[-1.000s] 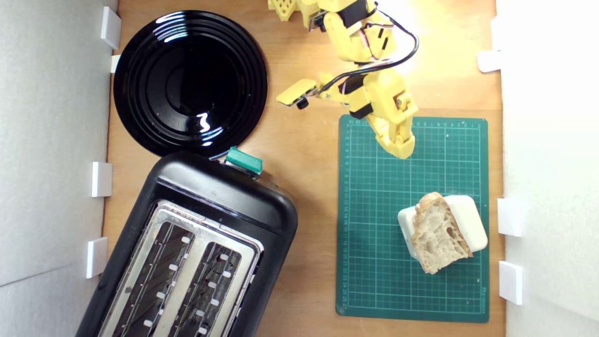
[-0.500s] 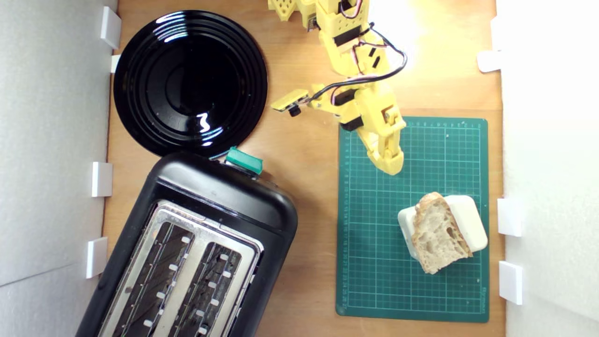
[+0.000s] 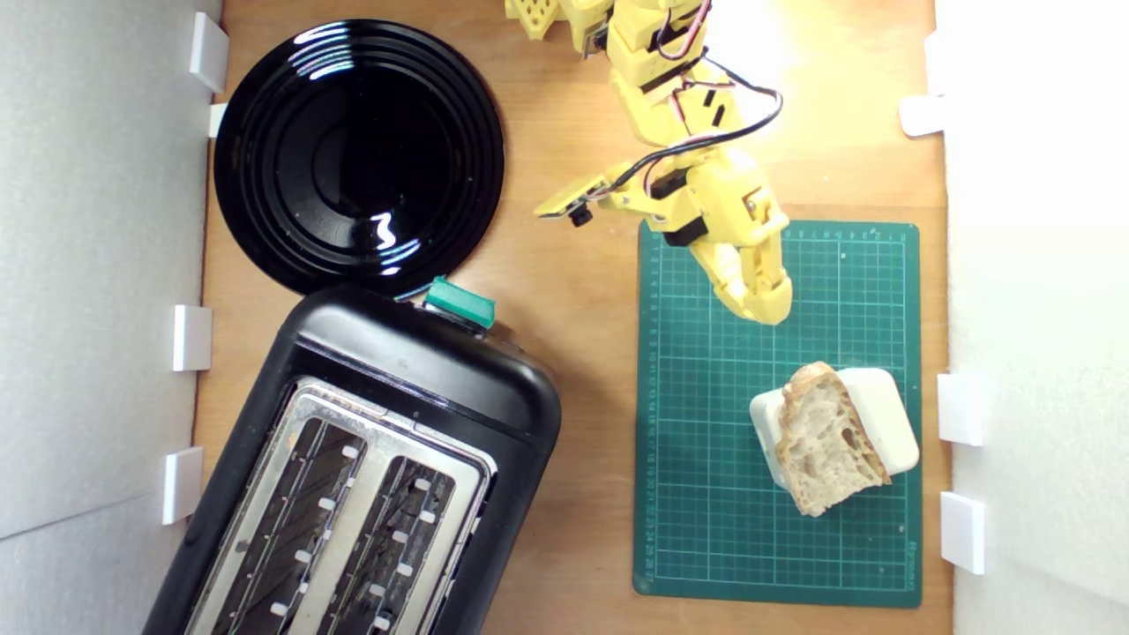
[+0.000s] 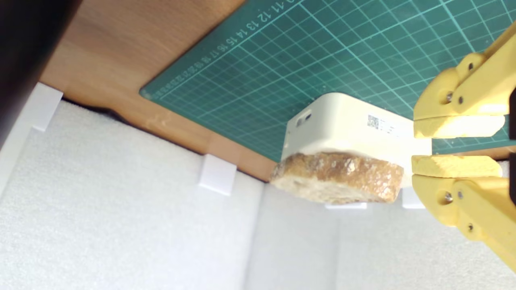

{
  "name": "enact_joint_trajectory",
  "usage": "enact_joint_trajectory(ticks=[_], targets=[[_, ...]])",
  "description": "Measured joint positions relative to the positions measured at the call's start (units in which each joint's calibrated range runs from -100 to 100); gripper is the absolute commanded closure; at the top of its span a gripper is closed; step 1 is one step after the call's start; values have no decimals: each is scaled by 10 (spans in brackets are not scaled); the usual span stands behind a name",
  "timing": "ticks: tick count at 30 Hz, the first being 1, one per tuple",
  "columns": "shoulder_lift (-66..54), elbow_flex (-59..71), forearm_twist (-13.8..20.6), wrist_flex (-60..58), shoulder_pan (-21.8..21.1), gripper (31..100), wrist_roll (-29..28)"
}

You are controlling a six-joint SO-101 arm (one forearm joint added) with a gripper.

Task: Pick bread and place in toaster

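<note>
One round glossy black plate (image 3: 357,154) sat at the exterior view's left, the large black two-slot toaster with silver top (image 3: 362,476) just below it, both slots empty. Further right, the yellow plastic gripper (image 3: 763,304) hung over the green gridded cutting mat (image 3: 706,441), jaws a narrow gap apart, holding nothing. Rightmost, the crusty wedge of holey bread (image 3: 825,441) lay atop a cream rounded plastic box (image 3: 886,414) on the mat, apart from the gripper.

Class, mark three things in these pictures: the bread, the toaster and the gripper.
bread (image 3: 825,441), exterior view, on its pale holey crumb.
toaster (image 3: 423,370), exterior view, on its black shell near the lever end.
gripper (image 4: 455,147), wrist view, midway between its yellow fingertips.
</note>
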Motion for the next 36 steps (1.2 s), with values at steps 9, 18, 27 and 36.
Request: enact_joint_trajectory(ticks=[9,18,27,36], targets=[[20,-29,1,-1,0,608,2],[66,-81,-2,-1,0,567,2],[88,-115,-1,-1,0,566,2],[89,-127,0,-1,0,565,2]])
